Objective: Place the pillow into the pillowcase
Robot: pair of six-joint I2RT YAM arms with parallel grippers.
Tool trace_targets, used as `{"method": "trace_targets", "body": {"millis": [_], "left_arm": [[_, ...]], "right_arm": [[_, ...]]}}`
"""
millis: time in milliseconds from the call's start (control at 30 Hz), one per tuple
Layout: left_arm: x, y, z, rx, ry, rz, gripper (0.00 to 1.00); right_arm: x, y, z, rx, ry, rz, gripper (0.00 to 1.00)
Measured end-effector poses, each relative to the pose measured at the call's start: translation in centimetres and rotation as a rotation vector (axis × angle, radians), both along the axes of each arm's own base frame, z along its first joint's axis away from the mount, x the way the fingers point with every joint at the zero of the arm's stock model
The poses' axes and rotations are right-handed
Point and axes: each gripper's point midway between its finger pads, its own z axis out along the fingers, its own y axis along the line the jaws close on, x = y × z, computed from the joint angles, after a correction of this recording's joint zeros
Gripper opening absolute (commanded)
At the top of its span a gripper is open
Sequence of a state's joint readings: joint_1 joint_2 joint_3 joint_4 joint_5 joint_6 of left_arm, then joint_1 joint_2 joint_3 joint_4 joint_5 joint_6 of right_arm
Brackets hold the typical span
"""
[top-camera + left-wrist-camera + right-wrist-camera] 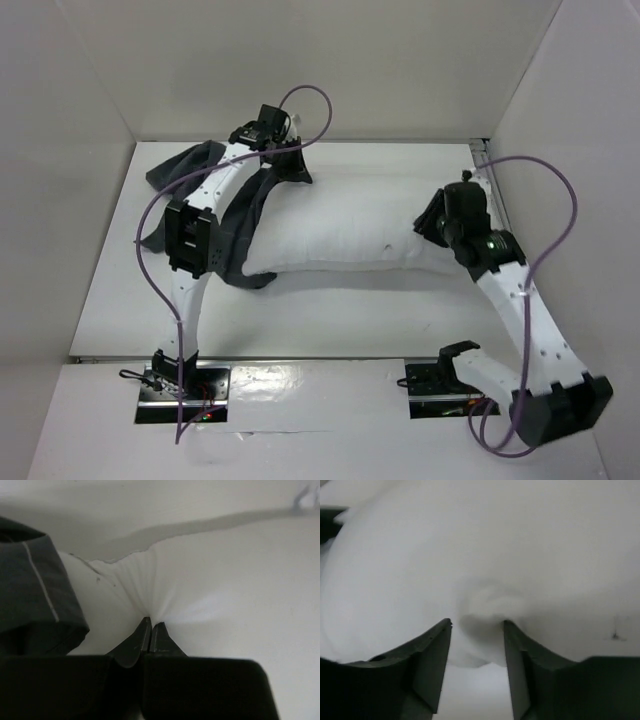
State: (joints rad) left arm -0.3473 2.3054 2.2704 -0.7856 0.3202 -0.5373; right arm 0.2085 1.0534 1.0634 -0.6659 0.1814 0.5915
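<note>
The white pillow [350, 225] lies lengthwise across the middle of the table. Its left end sits on and partly inside the dark grey pillowcase [235, 215], which is bunched at the left. My left gripper [287, 150] is at the pillow's far left corner. In the left wrist view it [151, 623] is shut on a pinch of gathered white pillow [210, 580] fabric, with the pillowcase [30, 595] hem just to its left. My right gripper [428, 224] is at the pillow's right end. It [476, 625] stands open, both fingertips just off the pillow [485, 555].
White walls [560, 110] close in the table on the left, back and right. Purple cables [150, 270] loop off both arms. The arm bases [175, 385] sit at the near edge.
</note>
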Motion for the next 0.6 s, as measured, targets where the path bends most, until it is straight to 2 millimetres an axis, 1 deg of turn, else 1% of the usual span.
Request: {"method": "trace_targets", "body": {"millis": [33,67,100,133,167,233,267,300,333,367,400,433,467,533,567,600], "left_arm": [[0.1,-0.3,-0.2,-0.023,0.007,-0.003,0.05],[0.1,-0.7,-0.1,-0.047,0.012,-0.013,0.25],[0.0,-1.2,0.0,-0.071,0.013,-0.030,0.37],[-0.2,-1.7,0.3,-0.088,0.012,-0.050,0.47],[-0.3,-2.2,0.5,-0.103,0.007,-0.065,0.68],[-0.3,-2.8,1.1,-0.124,-0.015,-0.090,0.83],[-0.2,-2.9,1.3,-0.131,-0.020,-0.094,0.87],[-0.3,-3.0,1.5,-0.138,-0.024,-0.100,0.93],[-0.2,-3.0,1.8,-0.142,-0.031,-0.102,0.95],[-0.1,-2.8,2.2,-0.146,-0.040,-0.099,0.96],[0.0,-2.3,2.8,-0.149,-0.048,-0.093,0.95],[0.2,-1.9,3.3,-0.151,-0.057,-0.083,0.93],[0.3,-1.1,4.3,-0.151,-0.073,-0.069,0.92],[0.6,1.1,6.6,-0.149,-0.112,-0.028,0.86],[0.8,2.3,8.0,-0.146,-0.142,-0.002,0.83],[0.6,3.3,9.3,-0.143,-0.166,0.018,0.83]], "right_arm": [[-1.9,0.7,0.6,0.017,-0.010,0.023,0.75],[-3.2,1.2,1.1,0.035,-0.020,0.037,0.83],[-4.5,1.4,1.6,0.046,-0.031,0.052,0.91],[-5.5,1.6,1.9,0.055,-0.035,0.063,0.91],[-6.3,1.6,2.4,0.059,-0.039,0.071,0.91],[-7.3,1.6,3.5,0.061,-0.046,0.086,0.89],[-7.3,1.6,4.1,0.056,-0.049,0.094,0.89],[-7.2,1.8,4.5,0.052,-0.047,0.104,0.89],[-6.8,2.1,4.8,0.042,-0.043,0.123,0.89],[-6.4,2.4,4.7,0.031,-0.031,0.140,0.92],[-6.0,2.7,4.6,0.013,-0.016,0.158,0.93],[-5.1,3.3,4.0,-0.006,0.020,0.179,0.93],[-4.3,3.9,3.5,-0.032,0.052,0.199,0.96],[-1.8,5.3,2.6,-0.099,0.104,0.227,1.00],[-0.5,6.2,1.8,-0.135,0.135,0.247,1.00],[0.6,7.1,1.2,-0.168,0.156,0.261,1.00]]}}
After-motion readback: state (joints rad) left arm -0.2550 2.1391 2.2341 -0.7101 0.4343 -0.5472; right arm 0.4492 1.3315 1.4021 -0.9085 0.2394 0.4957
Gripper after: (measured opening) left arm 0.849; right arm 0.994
